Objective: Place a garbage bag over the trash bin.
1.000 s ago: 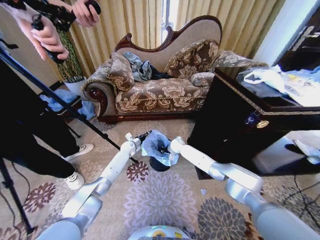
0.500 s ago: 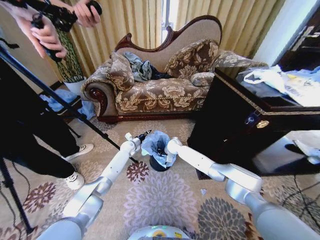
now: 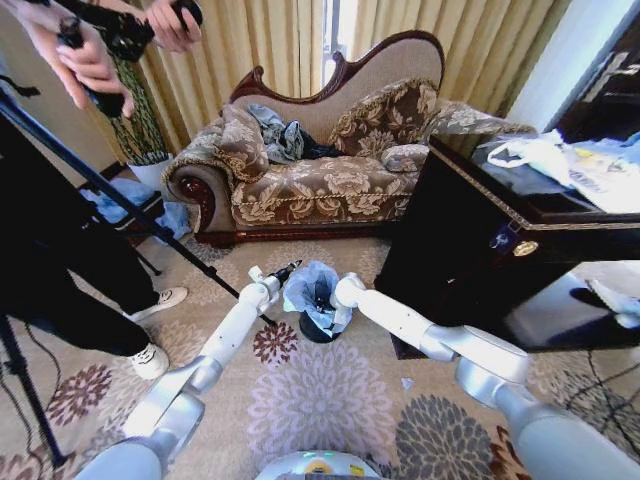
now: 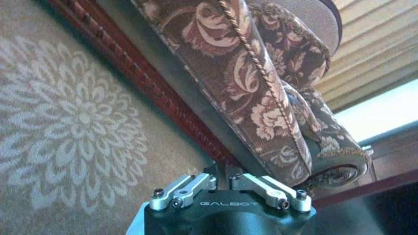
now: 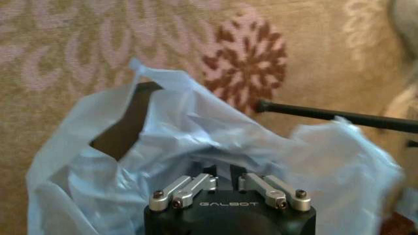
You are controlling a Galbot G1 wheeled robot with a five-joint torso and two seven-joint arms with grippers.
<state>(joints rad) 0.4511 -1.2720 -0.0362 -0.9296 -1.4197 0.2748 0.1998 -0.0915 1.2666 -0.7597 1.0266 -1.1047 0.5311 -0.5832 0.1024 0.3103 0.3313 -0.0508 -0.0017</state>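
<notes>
Your right gripper (image 3: 331,301) reaches into the garbage bag (image 3: 312,288), which is draped over the trash bin (image 3: 316,326) beneath its fingers. Your left gripper (image 3: 288,270) hovers beside the bag, fingers closed, empty.

Light: bright daylight through the gap in the gold pleated curtains (image 3: 335,35) — behind the brown floral sofa (image 3: 320,165).
Blur: wrist views soft.
Distortion: head view bows at its edges.
</notes>
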